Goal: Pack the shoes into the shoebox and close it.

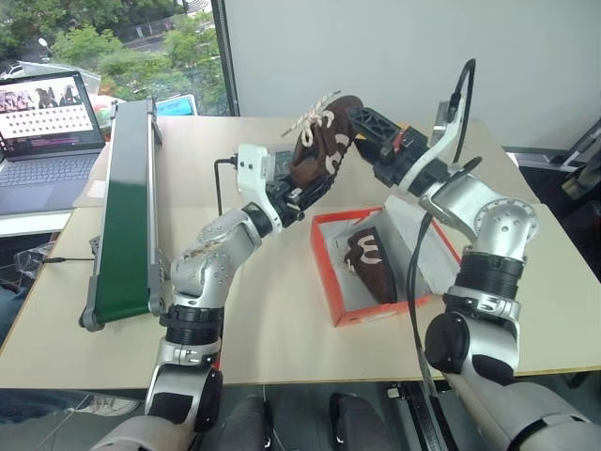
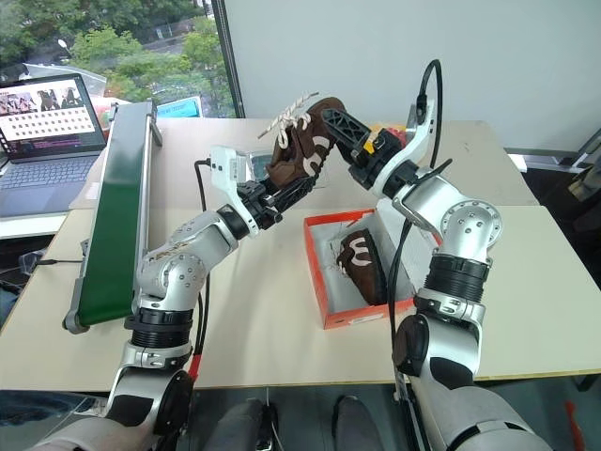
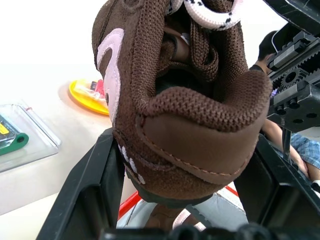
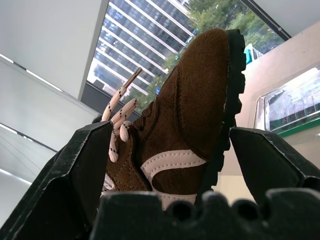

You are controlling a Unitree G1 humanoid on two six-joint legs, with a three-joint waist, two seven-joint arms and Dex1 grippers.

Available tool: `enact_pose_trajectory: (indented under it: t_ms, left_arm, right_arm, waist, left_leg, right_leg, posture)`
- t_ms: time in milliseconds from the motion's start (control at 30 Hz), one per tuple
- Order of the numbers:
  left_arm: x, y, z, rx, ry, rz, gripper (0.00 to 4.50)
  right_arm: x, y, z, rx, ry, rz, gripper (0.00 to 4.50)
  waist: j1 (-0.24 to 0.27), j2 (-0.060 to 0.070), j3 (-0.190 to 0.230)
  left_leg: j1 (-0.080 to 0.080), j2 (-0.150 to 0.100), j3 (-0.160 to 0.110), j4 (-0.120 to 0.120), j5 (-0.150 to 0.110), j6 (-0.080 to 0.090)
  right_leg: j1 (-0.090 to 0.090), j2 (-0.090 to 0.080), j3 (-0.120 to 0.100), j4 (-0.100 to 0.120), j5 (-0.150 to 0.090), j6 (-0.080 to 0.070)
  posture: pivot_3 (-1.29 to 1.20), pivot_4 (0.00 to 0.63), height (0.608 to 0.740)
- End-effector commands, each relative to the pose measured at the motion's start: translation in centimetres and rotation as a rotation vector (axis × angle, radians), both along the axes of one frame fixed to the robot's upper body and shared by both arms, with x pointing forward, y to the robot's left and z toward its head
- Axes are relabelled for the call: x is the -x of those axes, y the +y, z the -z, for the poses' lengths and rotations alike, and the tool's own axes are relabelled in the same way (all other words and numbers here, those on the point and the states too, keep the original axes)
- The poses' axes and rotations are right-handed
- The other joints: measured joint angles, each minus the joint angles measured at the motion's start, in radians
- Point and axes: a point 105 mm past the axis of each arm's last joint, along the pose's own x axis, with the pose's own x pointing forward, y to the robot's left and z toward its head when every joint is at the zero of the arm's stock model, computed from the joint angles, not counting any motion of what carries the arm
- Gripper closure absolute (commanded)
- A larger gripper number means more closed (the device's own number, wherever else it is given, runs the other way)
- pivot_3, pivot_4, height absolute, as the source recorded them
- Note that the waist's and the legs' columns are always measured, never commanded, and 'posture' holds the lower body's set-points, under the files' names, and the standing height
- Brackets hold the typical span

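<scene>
Where left fingers [image 3: 95,190] clamp, shoe [image 1: 321,143].

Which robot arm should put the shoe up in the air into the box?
The right. The left gripper still clamps the shoe by the heel; the right gripper is open around the toe. The box lies just below.

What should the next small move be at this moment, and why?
Probably close the right gripper on the raised shoe's toe. The left gripper holds that shoe by the heel above the table, and the right jaws stand open on either side of its toe. One shoe already lies in the open shoebox, with room beside it.
</scene>
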Motion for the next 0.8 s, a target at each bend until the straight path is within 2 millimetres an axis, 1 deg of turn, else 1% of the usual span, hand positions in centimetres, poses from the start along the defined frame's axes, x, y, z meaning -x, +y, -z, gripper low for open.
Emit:
enact_pose_trajectory:
  t_ms: [33,167,367,500,600,667,700,767,800]
  left_arm:
    - [1.6,-1.3,-2.9,0.016,-0.112,0.091,1.91]
    - [1.7,-1.4,-2.9,0.013,-0.112,0.099,1.91]
    - [1.9,-1.6,-3.0,0.016,-0.114,0.106,1.91]
    - [2.2,-1.9,-2.7,0.018,-0.098,0.121,1.91]
    - [2.6,-2.6,-1.8,0.01,-0.074,0.152,1.91]
    - [2.6,-2.6,-1.6,0.006,-0.067,0.15,1.91]
    - [2.5,-2.6,-1.6,0.005,-0.066,0.148,1.91]
    - [2.3,-2.2,-1.6,0.005,-0.064,0.137,1.91]
    - [2.1,-2.0,-1.7,0.005,-0.064,0.13,1.91]
  right_arm:
    - [-0.3,-0.7,-1.0,0.003,-0.054,0.037,0.0]
    - [-0.8,-0.9,-0.2,0.02,-0.041,0.048,0.0]
    - [-1.1,-1.1,0.1,0.028,-0.04,0.051,0.0]
    - [-1.2,-1.2,-0.3,0.019,-0.055,0.051,0.0]
    - [-1.2,-0.8,-1.4,-0.027,-0.09,0.047,0.74]
    - [-1.0,-0.6,-1.7,-0.036,-0.104,0.033,1.41]
    - [-1.0,-0.5,-1.8,-0.036,-0.106,0.033,1.85]
    - [-0.9,-0.7,-2.2,-0.039,-0.113,0.04,2.44]
    - [-0.9,-0.8,-2.4,-0.039,-0.116,0.045,2.81]
  waist:
    - [0.0,0.0,0.0]
    - [0.002,0.0,0.0]
    - [0.001,0.0,0.0]
    - [0.0,0.0,0.0]
    - [0.0,0.0,0.0]
    - [0.0,0.0,0.0]
    - [0.001,0.0,0.0]
    - [0.001,0.0,0.0]
    - [0.001,0.0,0.0]
  left_leg:
    - [0.0,0.0,0.0,0.0,0.0,0.0]
    - [0.0,0.0,0.0,0.0,0.0,0.0]
    - [0.0,0.0,0.0,0.0,0.0,0.0]
    - [0.0,0.0,0.0,0.0,0.0,0.0]
    - [0.0,0.0,0.0,0.0,0.0,0.0]
    - [0.0,0.0,0.0,0.0,0.0,0.0]
    - [0.0,0.0,0.0,0.0,0.0,0.0]
    - [0.0,0.0,0.0,0.0,0.0,0.0]
    - [0.0,0.0,0.0,0.0,0.0,0.0]
  right_leg:
    - [0.0,0.0,0.0,0.0,0.0,0.0]
    - [0.0,0.0,0.0,0.0,0.0,0.0]
    - [0.0,0.0,0.0,0.0,0.0,0.0]
    - [0.0,0.0,0.0,0.0,0.0,0.0]
    - [0.0,0.0,0.0,0.0,0.0,0.0]
    - [0.0,0.0,0.0,0.0,0.0,0.0]
    - [0.0,0.0,0.0,0.0,0.0,0.0]
    - [0.0,0.0,0.0,0.0,0.0,0.0]
    - [0.0,0.0,0.0,0.0,0.0,0.0]
  posture:
    - [0.0,0.15,0.74]
    - [0.0,0.15,0.74]
    - [0.0,0.15,0.74]
    - [0.0,0.15,0.74]
    - [0.0,0.15,0.74]
    - [0.0,0.15,0.74]
    - [0.0,0.15,0.74]
    - [0.0,0.15,0.74]
    - [0.0,0.15,0.74]
